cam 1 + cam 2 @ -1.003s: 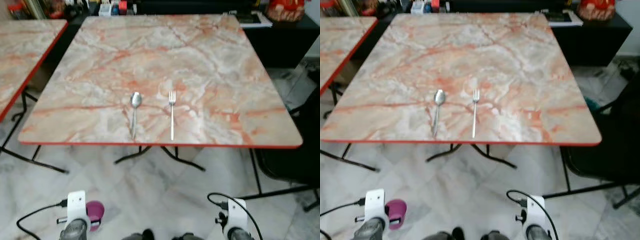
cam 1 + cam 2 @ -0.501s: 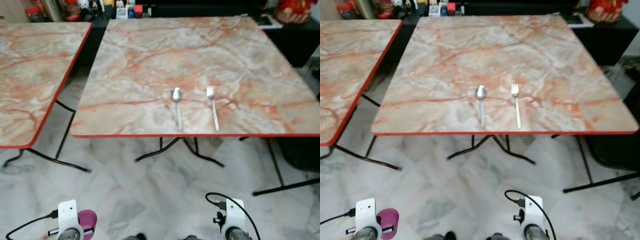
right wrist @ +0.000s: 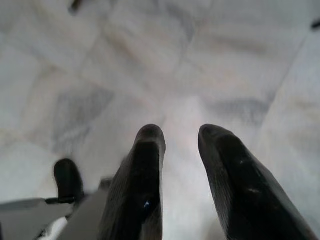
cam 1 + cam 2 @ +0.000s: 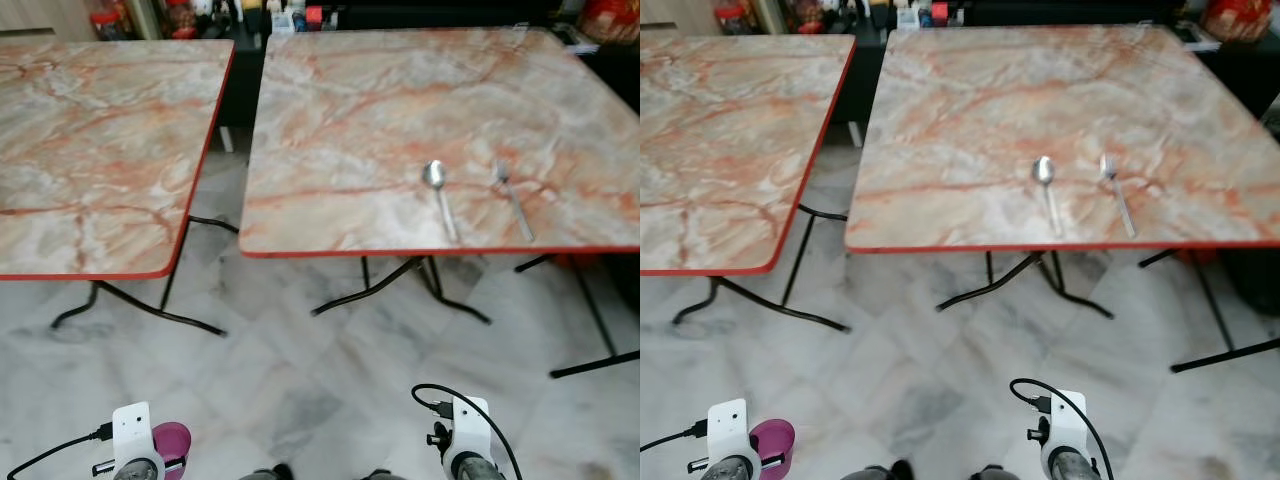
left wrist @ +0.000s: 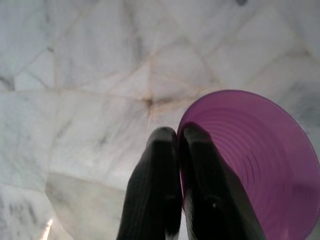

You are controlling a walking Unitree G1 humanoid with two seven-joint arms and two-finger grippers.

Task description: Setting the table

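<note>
Second table (image 4: 90, 150) beside the set table (image 4: 400, 110) — spoon (image 4: 439, 196), fork (image 4: 513, 196) near its edge.

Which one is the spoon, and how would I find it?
Look at the marble table with the red rim, the one on the robot's right. Near its front edge lie two silver pieces side by side. The spoon is the left one, with a round bowl on top, while the fork beside it ends in prongs.
</note>
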